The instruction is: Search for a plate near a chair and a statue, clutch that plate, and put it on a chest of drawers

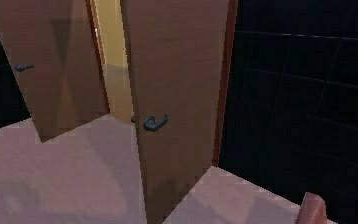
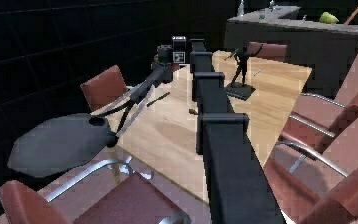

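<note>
At the arm side view's lower left, thin dark jaws hold a flat, round grey plate beside the pale plank desk.

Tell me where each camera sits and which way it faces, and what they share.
Forward view: on the robot, facing ahead and somewhat down, at two brown doors and pale floor.
Arm side view: on the robot's body, facing out sideways over a wooden table with chairs, a statue and a grey plate; the arm and gripper show.
Shared: the reddish shape at the forward view's bottom right may be one of those chairs; unsure.
</note>
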You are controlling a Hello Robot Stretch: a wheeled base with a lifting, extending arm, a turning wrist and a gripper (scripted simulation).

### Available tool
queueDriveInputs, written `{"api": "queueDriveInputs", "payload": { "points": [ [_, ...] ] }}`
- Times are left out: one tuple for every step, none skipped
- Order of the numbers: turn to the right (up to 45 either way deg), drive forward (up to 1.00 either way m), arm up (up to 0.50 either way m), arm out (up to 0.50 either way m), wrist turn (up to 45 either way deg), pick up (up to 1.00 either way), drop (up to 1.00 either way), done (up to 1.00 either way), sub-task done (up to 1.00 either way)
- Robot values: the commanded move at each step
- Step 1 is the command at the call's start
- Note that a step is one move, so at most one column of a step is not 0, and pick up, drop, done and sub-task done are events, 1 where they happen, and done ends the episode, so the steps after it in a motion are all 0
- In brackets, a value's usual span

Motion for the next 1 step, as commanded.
{"api": "queueDriveInputs", "payload": {
  "points": [
    [0.0, 0.00, 0.00, -0.42, 0.0, 0.00, 0.00, 0.00, 0.00]
  ]
}}
